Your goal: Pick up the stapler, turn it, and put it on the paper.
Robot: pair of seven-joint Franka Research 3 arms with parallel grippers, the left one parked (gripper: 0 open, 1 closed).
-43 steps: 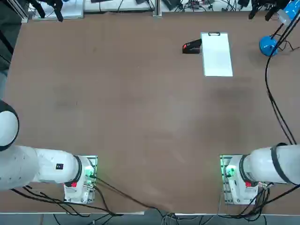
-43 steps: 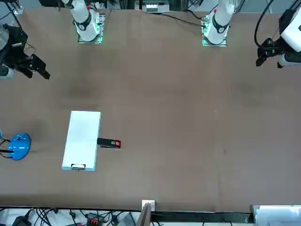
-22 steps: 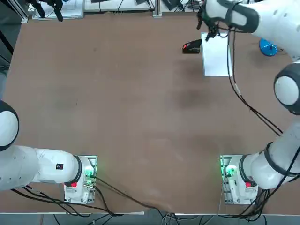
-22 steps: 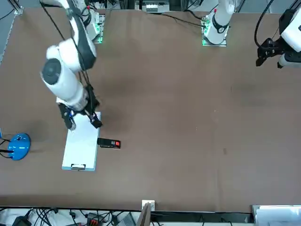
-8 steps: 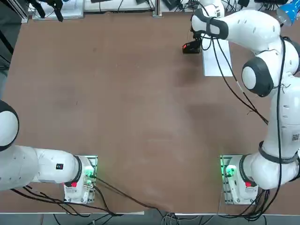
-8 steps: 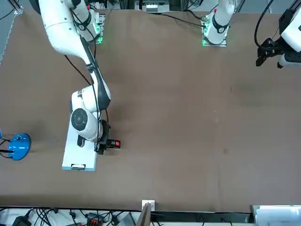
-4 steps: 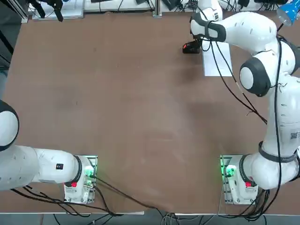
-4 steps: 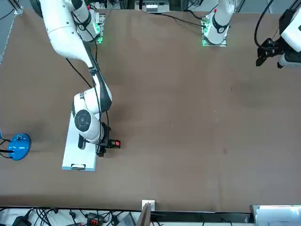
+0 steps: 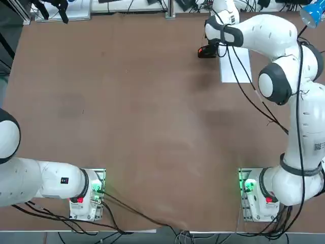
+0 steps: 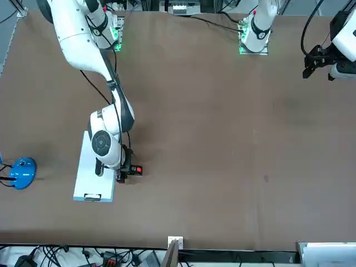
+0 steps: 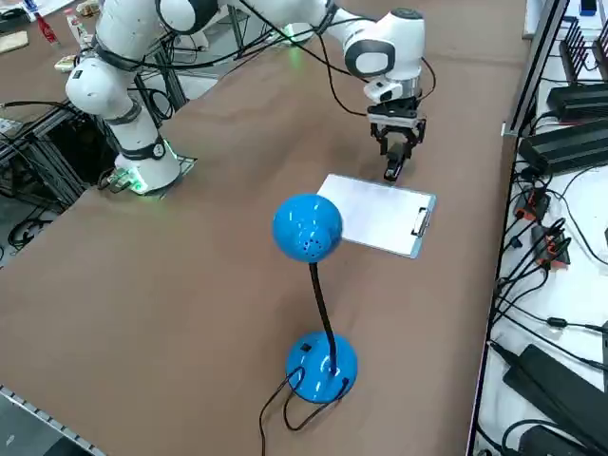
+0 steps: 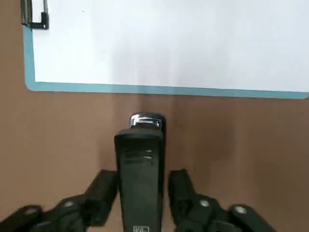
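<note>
Jaws of the right gripper [image 12: 141, 191] straddle the stapler [image 12: 140, 169], one finger close at each flank, whether they pinch it I cannot tell; stapler lies on the brown table [image 9: 127, 101], its metal tip just beside the paper [image 12: 169, 43] without touching.

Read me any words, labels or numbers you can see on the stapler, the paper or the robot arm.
Stapler: a small marking at its rear end, between the right gripper's fingers; too small to read.
Its red mark: too small to read.
Paper: blank, no text.
Right arm: a small dark label, too blurred to read.
</note>
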